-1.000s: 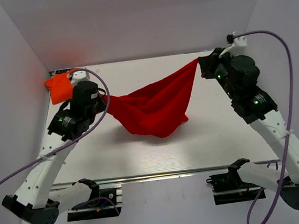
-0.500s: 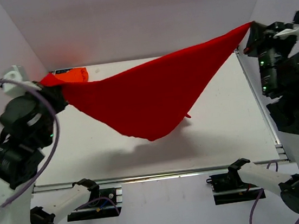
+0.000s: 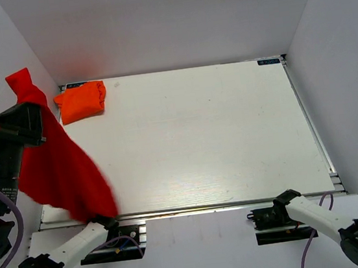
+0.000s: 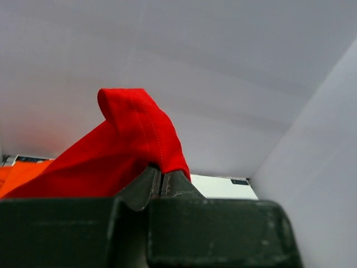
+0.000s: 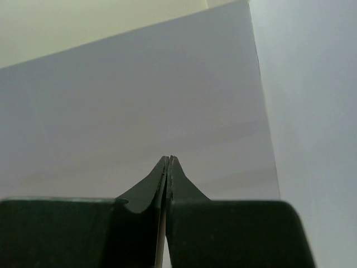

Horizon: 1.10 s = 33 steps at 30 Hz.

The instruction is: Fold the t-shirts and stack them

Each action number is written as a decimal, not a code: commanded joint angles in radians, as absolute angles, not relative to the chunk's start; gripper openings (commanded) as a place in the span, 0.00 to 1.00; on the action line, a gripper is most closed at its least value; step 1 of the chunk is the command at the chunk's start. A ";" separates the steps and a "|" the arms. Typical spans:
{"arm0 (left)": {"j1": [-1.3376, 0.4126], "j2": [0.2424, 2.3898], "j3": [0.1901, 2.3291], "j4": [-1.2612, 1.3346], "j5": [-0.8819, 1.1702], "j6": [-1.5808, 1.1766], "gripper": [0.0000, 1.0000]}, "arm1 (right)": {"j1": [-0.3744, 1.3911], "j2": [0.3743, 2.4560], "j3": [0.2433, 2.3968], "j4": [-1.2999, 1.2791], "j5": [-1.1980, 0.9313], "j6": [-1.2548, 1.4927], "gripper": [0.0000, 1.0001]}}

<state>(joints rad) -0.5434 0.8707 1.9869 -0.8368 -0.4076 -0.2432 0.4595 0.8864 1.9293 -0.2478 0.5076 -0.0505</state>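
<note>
Hanging from the clamped left jaws, the red tee (image 3: pixel 59 168) drapes past the counter's (image 3: pixel 199 138) 9 o'clock edge; the orange tee (image 3: pixel 81 100) lies folded at 11 o'clock. Right jaws are pressed together, empty.

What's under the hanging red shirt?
The red shirt covers the table's near left corner; anything lying there is hidden. The orange shirt sits uncovered at the far left corner.

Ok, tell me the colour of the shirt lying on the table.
The shirt is orange; top external view.
</note>
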 commanded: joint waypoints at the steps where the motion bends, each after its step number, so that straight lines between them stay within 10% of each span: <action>1: -0.538 0.926 2.008 -0.788 -0.276 -0.206 0.00 | 0.459 0.862 1.878 -0.276 0.454 -0.040 0.00; 18: -0.558 1.440 1.718 -0.456 0.320 -0.252 0.01 | 0.457 0.828 1.384 -0.213 0.555 0.099 0.00; 21: -0.577 1.615 1.738 -0.448 0.393 -0.252 0.40 | 0.462 0.836 1.312 -0.209 0.586 0.153 0.00; 23: -0.589 1.698 1.778 -0.530 0.405 -0.221 0.95 | 0.456 0.854 1.260 -0.210 0.569 0.161 0.00; 30: -0.598 1.643 1.659 -0.568 0.208 -0.202 1.00 | 0.457 0.939 1.187 -0.224 0.506 0.206 0.00; 33: -0.575 1.493 1.516 -0.606 0.025 -0.248 1.00 | 0.456 0.992 1.175 -0.251 0.387 0.187 0.17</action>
